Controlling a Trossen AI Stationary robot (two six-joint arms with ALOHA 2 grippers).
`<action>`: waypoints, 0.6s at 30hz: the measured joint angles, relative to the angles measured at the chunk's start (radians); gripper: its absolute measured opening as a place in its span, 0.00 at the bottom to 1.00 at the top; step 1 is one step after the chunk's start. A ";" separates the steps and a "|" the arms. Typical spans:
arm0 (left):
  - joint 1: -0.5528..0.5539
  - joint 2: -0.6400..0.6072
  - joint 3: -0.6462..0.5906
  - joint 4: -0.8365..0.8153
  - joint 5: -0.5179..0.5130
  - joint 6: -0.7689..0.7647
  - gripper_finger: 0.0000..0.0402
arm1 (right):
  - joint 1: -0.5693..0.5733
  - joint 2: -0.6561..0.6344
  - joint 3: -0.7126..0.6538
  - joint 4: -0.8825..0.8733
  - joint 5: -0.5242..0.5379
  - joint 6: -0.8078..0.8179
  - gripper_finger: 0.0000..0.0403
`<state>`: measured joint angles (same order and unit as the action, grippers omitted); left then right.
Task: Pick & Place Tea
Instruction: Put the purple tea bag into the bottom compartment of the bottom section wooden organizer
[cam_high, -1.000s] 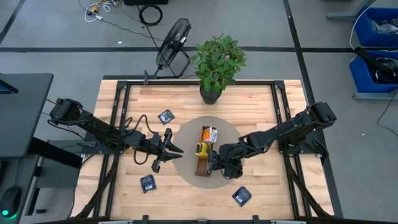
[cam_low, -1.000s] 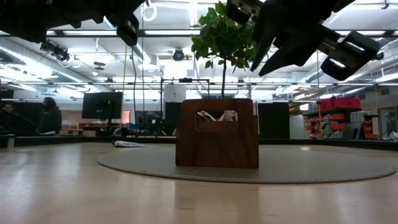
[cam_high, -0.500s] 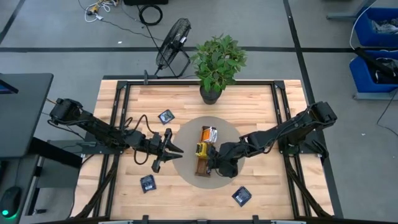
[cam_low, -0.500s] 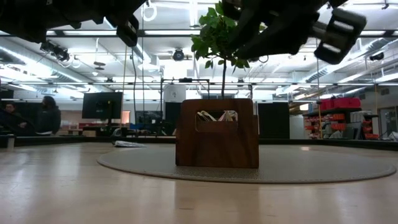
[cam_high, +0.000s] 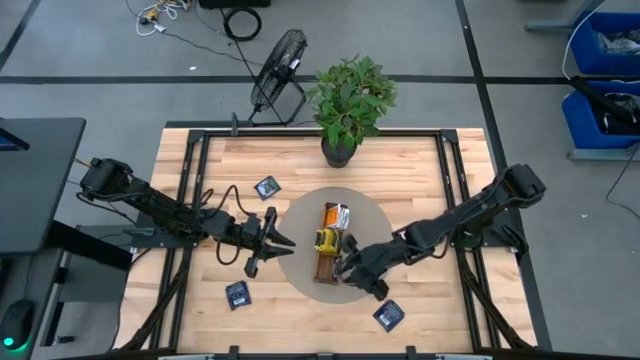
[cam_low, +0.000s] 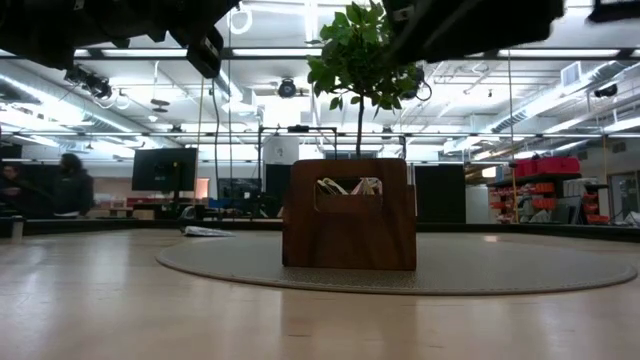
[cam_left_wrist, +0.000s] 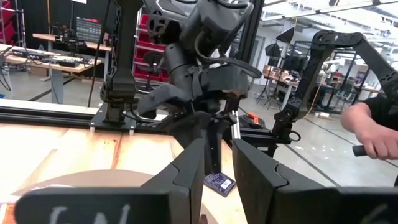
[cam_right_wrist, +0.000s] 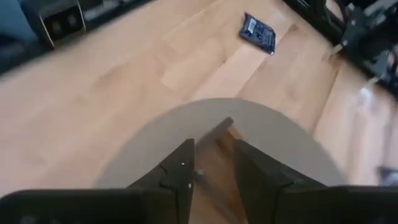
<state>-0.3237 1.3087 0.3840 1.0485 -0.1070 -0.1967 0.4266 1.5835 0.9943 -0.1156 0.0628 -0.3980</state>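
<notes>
1. a pale wooden table (cam_high: 400, 160) stands on a grey floor, with a potted plant (cam_high: 350, 100) at its far edge and a black fan (cam_high: 278, 72) on the floor just beyond it.
2. a round grey mat (cam_high: 300, 215) lies at the middle of the table, and a long narrow wooden tray (cam_high: 326, 268) stands on it.
3. the tea in the tray (cam_high: 333, 216) is a bunch of orange and yellow sachets packed into its far half; the low view shows their tops through the cut-out in the tray's near end.
4. three dark navy sachets lie loose on the bare wood: one far left of the mat (cam_high: 266, 187), one near left (cam_high: 237, 295), one near right (cam_high: 389, 315).
5. the right gripper (cam_high: 350, 272) hovers over the near end of the tray, its arm reaching in from the right side; in its wrist view the fingers (cam_right_wrist: 180, 174) stand a little apart with nothing between them, above the tray's end and the mat.
6. the left gripper (cam_high: 272, 241) waits with its fingertips over the mat's left edge; its fingers (cam_left_wrist: 193, 174) are parted by a narrow gap and hold nothing.
7. a person's hand (cam_left_wrist: 373, 134) shows in the room beyond the table.
</notes>
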 joint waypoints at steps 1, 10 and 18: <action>0.000 0.000 0.000 0.000 0.000 0.000 0.22 | 0.005 -0.001 0.000 -0.004 0.000 0.048 0.29; 0.000 0.000 0.000 -0.019 0.000 -0.020 0.22 | 0.043 -0.014 0.000 -0.104 -0.044 0.542 0.29; 0.000 0.000 0.000 -0.023 -0.001 -0.027 0.22 | 0.087 -0.014 0.000 -0.162 -0.184 0.913 0.29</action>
<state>-0.3237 1.3087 0.3840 1.0256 -0.1079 -0.2241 0.5132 1.5700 0.9947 -0.2781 -0.1214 0.5155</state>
